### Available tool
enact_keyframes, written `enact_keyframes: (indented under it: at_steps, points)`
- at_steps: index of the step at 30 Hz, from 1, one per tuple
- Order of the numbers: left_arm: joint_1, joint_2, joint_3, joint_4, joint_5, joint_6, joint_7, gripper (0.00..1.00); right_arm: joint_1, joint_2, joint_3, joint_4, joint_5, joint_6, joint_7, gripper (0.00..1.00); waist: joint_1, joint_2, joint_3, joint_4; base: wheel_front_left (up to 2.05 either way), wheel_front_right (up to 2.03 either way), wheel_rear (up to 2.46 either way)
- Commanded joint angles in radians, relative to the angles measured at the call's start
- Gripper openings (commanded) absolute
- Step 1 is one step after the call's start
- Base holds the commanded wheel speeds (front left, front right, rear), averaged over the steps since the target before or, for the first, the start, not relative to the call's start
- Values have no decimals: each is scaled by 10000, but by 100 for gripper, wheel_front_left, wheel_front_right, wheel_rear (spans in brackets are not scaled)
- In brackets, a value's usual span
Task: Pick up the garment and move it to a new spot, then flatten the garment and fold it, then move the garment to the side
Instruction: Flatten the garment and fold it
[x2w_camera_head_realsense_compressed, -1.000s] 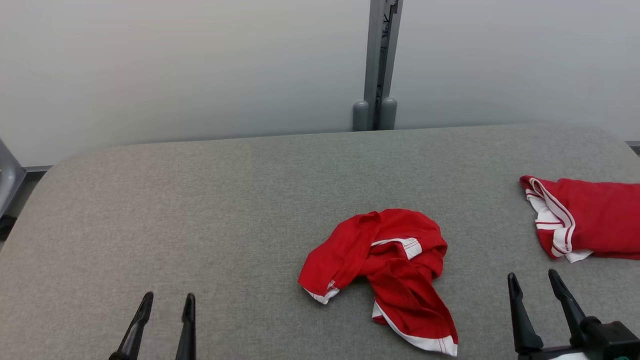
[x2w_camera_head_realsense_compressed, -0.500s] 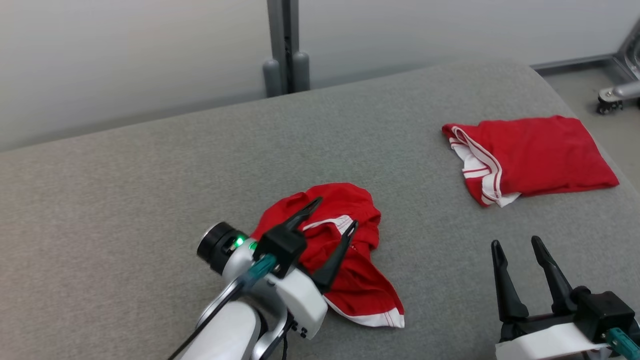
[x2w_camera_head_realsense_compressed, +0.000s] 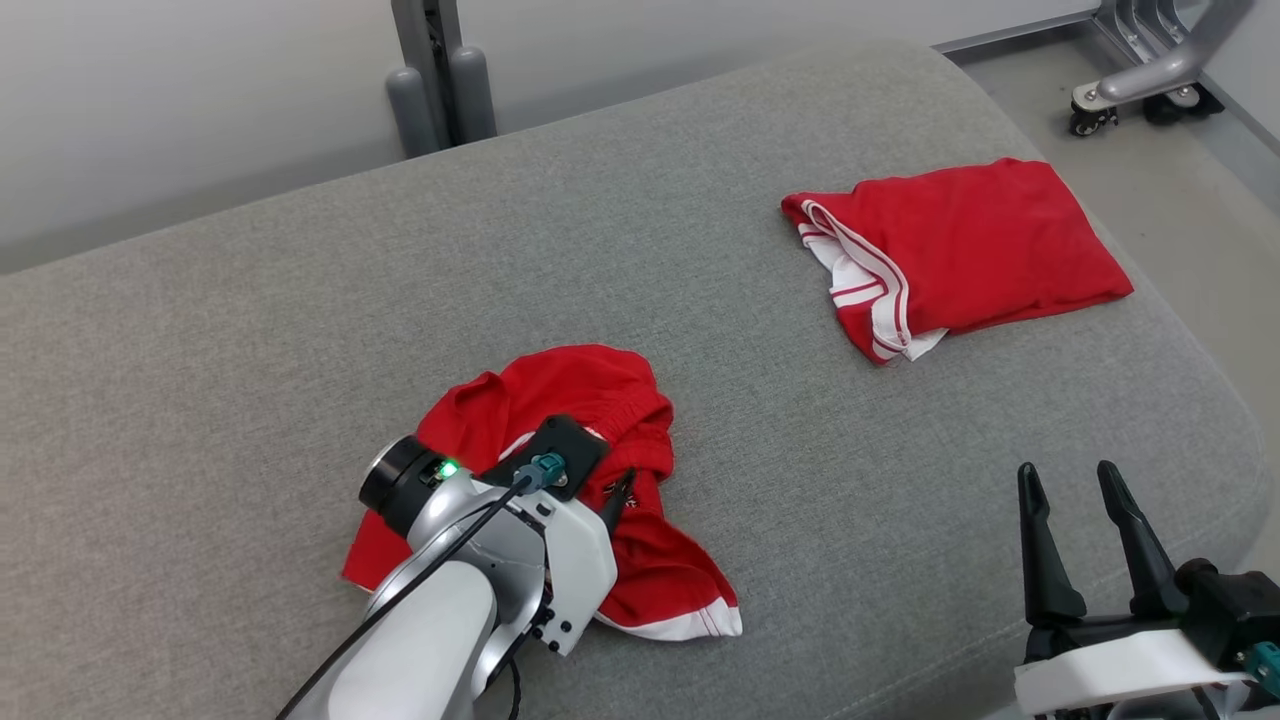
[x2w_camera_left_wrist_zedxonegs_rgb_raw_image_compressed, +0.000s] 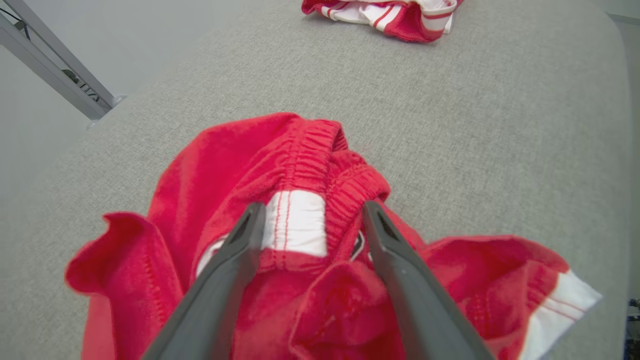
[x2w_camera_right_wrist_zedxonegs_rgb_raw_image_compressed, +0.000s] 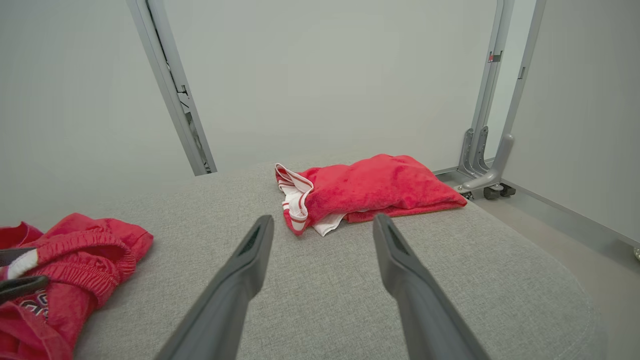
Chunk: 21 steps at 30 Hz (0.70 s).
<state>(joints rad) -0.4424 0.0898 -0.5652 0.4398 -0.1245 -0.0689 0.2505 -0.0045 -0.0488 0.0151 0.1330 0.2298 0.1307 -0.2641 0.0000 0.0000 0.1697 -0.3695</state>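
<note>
A grey fabric-covered worktop (x2w_camera_head_realsense_compressed: 250, 300) spreads under both arms, backed by a pale wall (x2w_camera_head_realsense_compressed: 200, 80) with a grey post (x2w_camera_head_realsense_compressed: 430, 70) standing far ahead of the left jaws. Far ahead and to the right of the right jaws, the worktop's rounded corner drops to a light floor (x2w_camera_head_realsense_compressed: 1150, 170), where a wheeled frame foot (x2w_camera_head_realsense_compressed: 1130, 90) rests. Bare worktop lies wide to the left of the left jaws and between the two sets of jaws. Well ahead of the right jaws, near the right edge, a second red piece (x2w_camera_head_realsense_compressed: 980, 245) with white striped trim lies folded flat. The garment (x2w_camera_head_realsense_compressed: 560, 400), red shorts with white trim, sits crumpled directly under the left jaws, partly hidden in the head view by the white forearm (x2w_camera_head_realsense_compressed: 450, 620). The left jaws stand wide open, tips down at the cloth, closed on nothing. The left wrist view alone shows what lies between them: a gathered elastic waistband (x2w_camera_left_wrist_zedxonegs_rgb_raw_image_compressed: 320, 165) and a white patch (x2w_camera_left_wrist_zedxonegs_rgb_raw_image_compressed: 295, 220). The right jaws, also wide open and empty, hover over bare worktop near its front right edge. The right wrist view adds a side wall (x2w_camera_right_wrist_zedxonegs_rgb_raw_image_compressed: 575, 100) to the right, and two dark tips against the garment far to the left.
</note>
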Motion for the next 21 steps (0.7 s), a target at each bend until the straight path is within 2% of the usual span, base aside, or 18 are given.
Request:
enact_keyframes:
  at_steps: [1, 2, 3, 5, 10, 13, 15, 18, 19, 21]
  points:
    - [80, 81, 49, 33, -43, 62, -1, 100, 55, -36, -2, -16, 0, 1, 2, 100, 0, 0, -56, 68, 0, 0, 0]
    - [95, 120, 71, 37, -82, 88, 3, 91, 52, -36, 16, -20, -3, 1, 2, 100, 0, 0, -78, 105, 0, 0, 0]
    - [117, 139, 86, 37, -102, 104, 16, 47, 37, -39, 29, -27, 2, 1, 2, 100, 0, 0, -94, 141, 0, 0, 0]
    - [203, 144, 100, 143, -215, 67, 101, 0, -7, -41, 36, -35, 3, 1, 2, 100, 0, 0, -114, 228, 0, 0, 0]
    - [237, 119, 231, 269, -545, 11, -73, 0, -39, -42, 60, -21, -47, 1, 2, 100, 0, 0, -154, 352, 0, 0, 0]
    - [227, -75, 620, -64, -1236, -8, -478, 0, 29, -42, 18, 7, -83, 1, 2, 100, 0, 0, -209, 433, 0, 0, 0]
    - [338, -247, 1109, -602, -2346, -87, -863, 0, 122, -39, -17, 29, -109, 1, 2, 100, 0, 0, -256, 523, 0, 0, 0]
    - [344, -346, 1626, -1915, -4712, -18, -1398, 0, 198, -39, -17, 46, -119, 1, 2, 100, 0, 0, -340, 716, 0, 0, 0]
    - [266, -384, 1656, -2459, -5572, 236, -1670, 0, 229, -39, 14, 55, -149, 1, 2, 100, 0, 0, -375, 780, 0, 0, 0]
    - [91, -389, 1427, -3291, -6496, 708, -1942, 0, 264, -44, 39, 66, -196, 1, 2, 100, 0, 0, -441, 924, 0, 0, 0]
